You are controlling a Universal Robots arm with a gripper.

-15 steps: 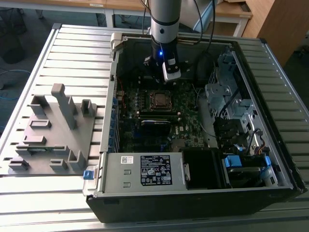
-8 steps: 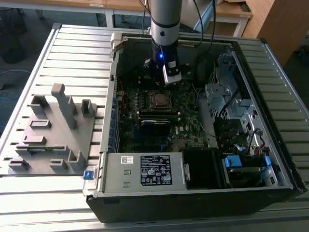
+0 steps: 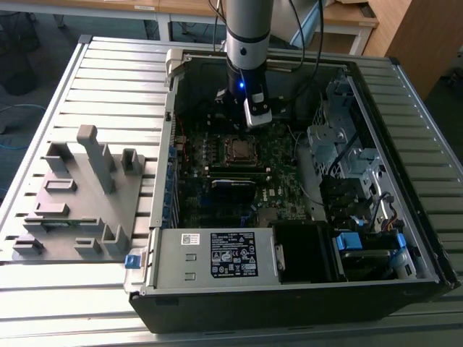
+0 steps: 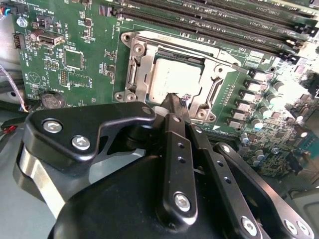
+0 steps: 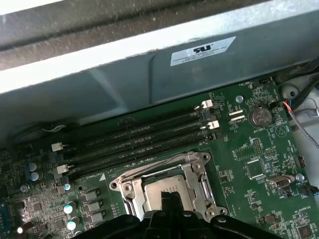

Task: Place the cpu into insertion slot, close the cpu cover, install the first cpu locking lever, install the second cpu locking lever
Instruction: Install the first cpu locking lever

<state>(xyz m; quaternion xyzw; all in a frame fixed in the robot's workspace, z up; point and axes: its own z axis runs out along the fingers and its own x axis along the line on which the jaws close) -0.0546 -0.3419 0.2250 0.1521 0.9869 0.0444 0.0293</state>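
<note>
Pincer [image 4: 175, 102] narrowed almost shut, empty, tips poised just above chip [image 4: 174, 79], which sits in socket [image 4: 137, 74] at centre frame of second wrist view. Metal cover [image 4: 209, 56] lies over socket edges, apparently down to hold chip.

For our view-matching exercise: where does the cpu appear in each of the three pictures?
Exterior view: cpu mid-motherboard, just below the arm.
Second wrist view: cpu in the silvery socket frame, just beyond the fingers.
First wrist view: cpu in the same frame.
Shared landmark: memory slots beside the socket.
</note>
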